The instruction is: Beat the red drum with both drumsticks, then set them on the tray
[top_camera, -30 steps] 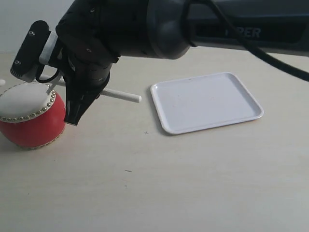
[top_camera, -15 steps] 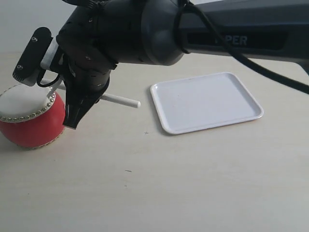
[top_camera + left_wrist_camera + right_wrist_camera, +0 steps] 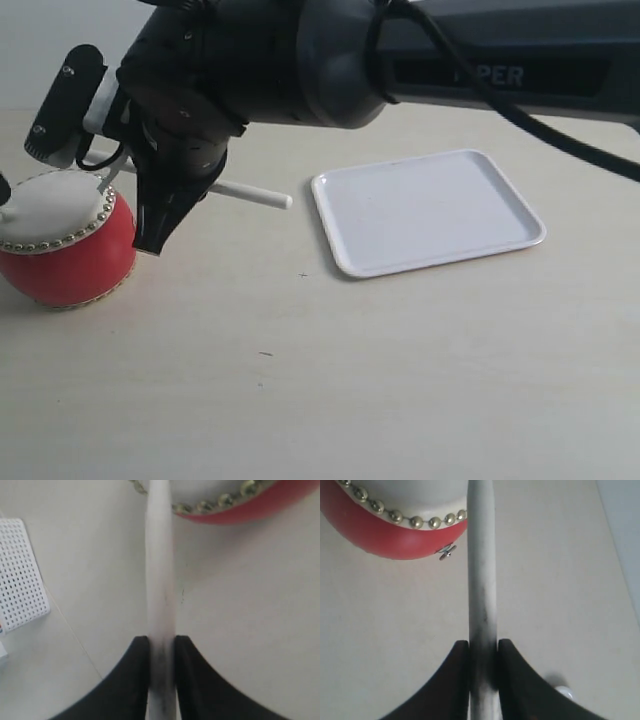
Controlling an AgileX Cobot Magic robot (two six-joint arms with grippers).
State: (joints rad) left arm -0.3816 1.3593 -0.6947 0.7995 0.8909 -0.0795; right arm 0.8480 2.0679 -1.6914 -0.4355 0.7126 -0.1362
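The right hand (image 3: 482, 647) is clenched on the right drumstick (image 3: 481, 570), its black fingers (image 3: 452, 680) pinching the shaft from both sides. The left hand (image 3: 161, 642) grips the left drumstick (image 3: 160, 575) the same way. Only the exterior view takes in the pale desk (image 3: 400, 380) broadly. It shows the white tray (image 3: 430, 210) well apart from the red drum (image 3: 62, 255) at the far left. There the right arm (image 3: 300, 60) looms over the drum, and the right drumstick's rear end pokes toward the tray, short of its rim. Each wrist view shows its stick crossing the drum's brass-studded edge, with the tip out of frame. Only the left wrist view catches a white perforated panel (image 3: 20, 575), and only the right wrist view shows the drum's small metal side ring (image 3: 445, 551).
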